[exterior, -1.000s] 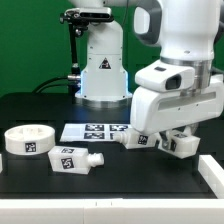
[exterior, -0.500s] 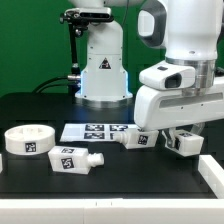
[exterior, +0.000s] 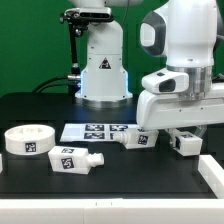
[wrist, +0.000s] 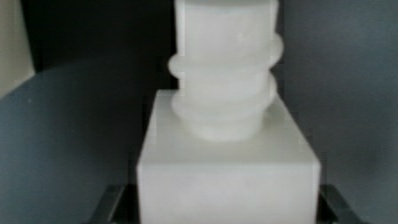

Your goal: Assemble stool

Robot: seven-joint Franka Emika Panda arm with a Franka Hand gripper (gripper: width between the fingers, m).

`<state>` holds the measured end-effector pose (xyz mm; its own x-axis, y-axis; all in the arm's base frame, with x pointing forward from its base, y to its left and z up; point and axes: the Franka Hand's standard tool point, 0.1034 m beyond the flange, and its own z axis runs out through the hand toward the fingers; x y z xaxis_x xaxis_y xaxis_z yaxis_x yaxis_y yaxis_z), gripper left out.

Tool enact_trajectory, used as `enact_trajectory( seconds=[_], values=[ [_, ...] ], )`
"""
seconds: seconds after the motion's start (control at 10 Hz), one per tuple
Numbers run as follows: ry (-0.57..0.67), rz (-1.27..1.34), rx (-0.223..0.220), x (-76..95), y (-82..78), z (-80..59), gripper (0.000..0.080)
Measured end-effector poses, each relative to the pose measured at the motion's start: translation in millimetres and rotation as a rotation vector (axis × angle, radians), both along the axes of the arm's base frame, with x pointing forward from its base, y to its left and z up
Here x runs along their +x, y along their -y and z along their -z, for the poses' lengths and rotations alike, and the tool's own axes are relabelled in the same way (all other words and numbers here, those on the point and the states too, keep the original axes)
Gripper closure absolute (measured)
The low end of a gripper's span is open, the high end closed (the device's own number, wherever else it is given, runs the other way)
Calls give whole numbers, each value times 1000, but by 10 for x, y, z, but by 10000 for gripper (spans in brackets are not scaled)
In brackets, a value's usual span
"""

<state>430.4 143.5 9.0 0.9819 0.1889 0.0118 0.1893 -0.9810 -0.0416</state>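
Stool leg (wrist: pixel 222 160) is in the claw (wrist: pixel 222 203) now. The claw is squeezed on it: the chunky square part fills the gap & a dark finger (wrist: pixel 119 205) shows at each side. The peg end sticks out away from the claw. There's more white past the peg, can't tell what.

In the ext. view the claw (exterior: pixel 186 132) is low, at that view's right, w/ the leg (exterior: pixel 187 144) under it. Can't tell if the leg touches the table (exterior: pixel 120 185) or is just above it.

Next out is the 2nd leg (exterior: pixel 135 138). It lies on its side, right by the marker board (exterior: pixel 90 130). The 3rd leg (exterior: pixel 75 158) lies nearer the front, close to the seat (exterior: pixel 28 140). The seat is the fat round one, flat on the table at the ext. view's left, far from the claw. The big robot base (exterior: pixel 103 65) is at the back.

Step, I think: it's early, setting down leg no. 1. No leg is in the seat yet.

Nxt move prob needs:
- open the claw & leave the leg on the table
- raise the empty claw away from the leg
- later, point the peg down at a hole (holes not seen from here) & push or twist it in
- ease the squeeze off so the leg won't tip
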Motion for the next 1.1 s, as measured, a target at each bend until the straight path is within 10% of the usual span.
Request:
enact_trajectory(
  seconds=[0.1,0.3,0.7,1.1],
  values=[
    [0,0,0,0,0,0,478],
    [7,-17,1,30,33,-27,210],
    [-20,-129,3,260,629,-623,152],
    [-22,-124,4,242,671,-610,151]
  ],
)
